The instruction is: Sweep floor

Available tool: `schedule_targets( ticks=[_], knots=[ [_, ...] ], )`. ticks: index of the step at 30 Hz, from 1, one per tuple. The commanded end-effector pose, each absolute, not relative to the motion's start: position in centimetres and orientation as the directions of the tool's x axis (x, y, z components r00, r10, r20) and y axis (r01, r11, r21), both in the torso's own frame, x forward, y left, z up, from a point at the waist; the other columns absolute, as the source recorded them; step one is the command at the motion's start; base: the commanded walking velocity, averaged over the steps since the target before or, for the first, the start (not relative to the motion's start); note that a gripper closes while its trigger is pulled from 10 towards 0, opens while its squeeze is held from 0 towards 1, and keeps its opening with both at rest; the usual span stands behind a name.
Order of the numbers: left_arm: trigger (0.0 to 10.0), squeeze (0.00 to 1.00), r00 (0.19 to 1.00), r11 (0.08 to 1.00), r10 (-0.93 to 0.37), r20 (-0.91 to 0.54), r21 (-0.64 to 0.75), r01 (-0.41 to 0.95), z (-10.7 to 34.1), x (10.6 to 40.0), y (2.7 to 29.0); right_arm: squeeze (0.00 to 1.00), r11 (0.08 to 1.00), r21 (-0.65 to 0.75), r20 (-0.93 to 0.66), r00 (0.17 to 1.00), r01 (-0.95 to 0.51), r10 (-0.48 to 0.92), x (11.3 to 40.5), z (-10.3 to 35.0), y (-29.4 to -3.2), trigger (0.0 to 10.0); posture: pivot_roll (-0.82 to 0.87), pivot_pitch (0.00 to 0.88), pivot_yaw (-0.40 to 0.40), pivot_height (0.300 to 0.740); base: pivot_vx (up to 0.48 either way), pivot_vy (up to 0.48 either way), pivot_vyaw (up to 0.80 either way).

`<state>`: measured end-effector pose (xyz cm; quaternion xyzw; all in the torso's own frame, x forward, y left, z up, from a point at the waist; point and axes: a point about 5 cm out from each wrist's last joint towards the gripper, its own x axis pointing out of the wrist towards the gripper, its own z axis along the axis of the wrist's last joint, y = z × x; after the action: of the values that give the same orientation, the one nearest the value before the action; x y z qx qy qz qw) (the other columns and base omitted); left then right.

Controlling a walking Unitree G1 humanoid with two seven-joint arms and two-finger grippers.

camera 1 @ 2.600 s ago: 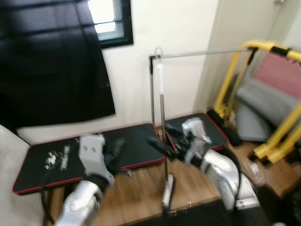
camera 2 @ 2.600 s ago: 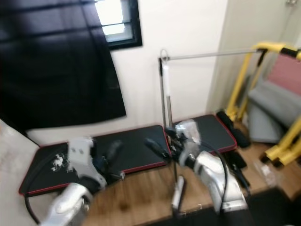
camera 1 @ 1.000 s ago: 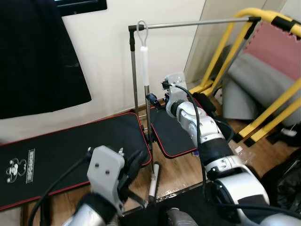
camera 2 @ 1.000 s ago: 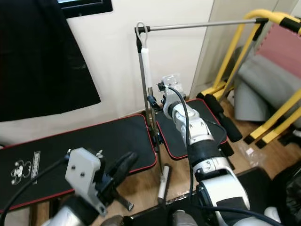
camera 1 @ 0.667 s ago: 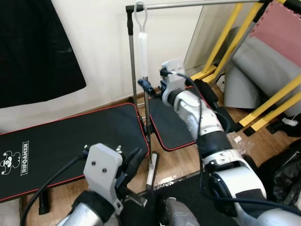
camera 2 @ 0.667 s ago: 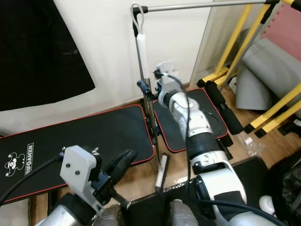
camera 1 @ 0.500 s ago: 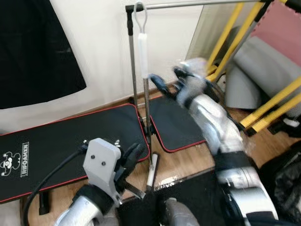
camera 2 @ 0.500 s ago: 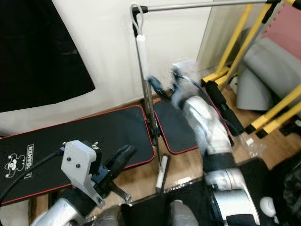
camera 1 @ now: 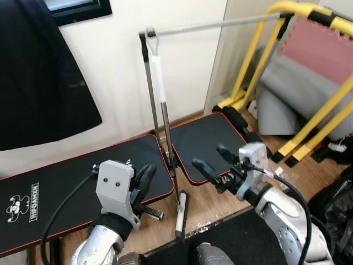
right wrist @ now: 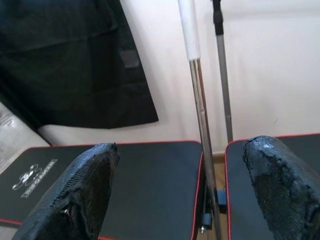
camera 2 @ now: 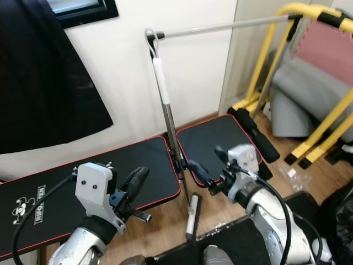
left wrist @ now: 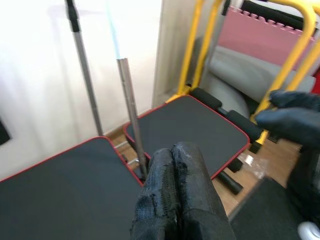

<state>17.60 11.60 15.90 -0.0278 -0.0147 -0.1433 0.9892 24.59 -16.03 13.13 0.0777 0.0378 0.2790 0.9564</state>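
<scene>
A sweeper with a metal pole (camera 1: 166,132) and white grip (camera 1: 156,72) hangs by its loop from the end of a silver rack bar (camera 1: 220,23). Its narrow head (camera 1: 180,212) rests on the wood floor. My right gripper (camera 1: 214,162) is open, low and just right of the pole, not touching it. In the right wrist view the pole (right wrist: 202,150) stands beyond the wide-apart fingers (right wrist: 90,185). My left gripper (camera 1: 145,175) is shut on nothing, left of the pole; the left wrist view has its fingers (left wrist: 175,175) pressed together.
Two black, red-edged padded bench boards stand raised on legs along the wall. A yellow frame (camera 1: 259,55), grey cushion (camera 1: 292,105) and pink foam pad (camera 1: 325,49) crowd the right. A black cloth (camera 1: 38,83) hangs at left. Dark bag (camera 1: 342,204) at far right.
My right gripper was up at the pole a second ago; it has pulled back and down and is open, clear of the pole. The camera has shifted; the sweeper still hangs.
</scene>
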Motion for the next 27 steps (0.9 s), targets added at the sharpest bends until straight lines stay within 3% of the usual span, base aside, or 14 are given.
schedule_targets(
  ticks=[1,7,27],
  knots=[
    [10.0,0.0,0.988,0.986,-0.154,0.025,-0.058,0.155,15.2,18.1,12.3,0.0,0.82,0.165,-0.046,0.826,-0.549,0.562,24.6,13.2,-15.6,10.0,-0.07,0.012,-0.045,0.74,0.0,0.0,0.0],
    [10.0,0.0,0.987,0.985,-0.155,0.041,-0.066,0.157,14.7,18.8,12.4,0.0,0.809,0.168,-0.093,0.808,-0.564,0.582,24.8,12.8,-15.1,10.0,-0.07,0.0,-0.051,0.74,0.0,0.0,0.0],
    [10.0,0.0,0.982,0.983,-0.169,0.087,-0.062,0.175,14.2,20.1,13.1,0.0,0.799,0.174,-0.062,0.803,-0.576,0.593,25.7,12.8,-14.3,10.0,-0.05,0.0,-0.032,0.74,0.366,0.0,0.01]
  ],
)
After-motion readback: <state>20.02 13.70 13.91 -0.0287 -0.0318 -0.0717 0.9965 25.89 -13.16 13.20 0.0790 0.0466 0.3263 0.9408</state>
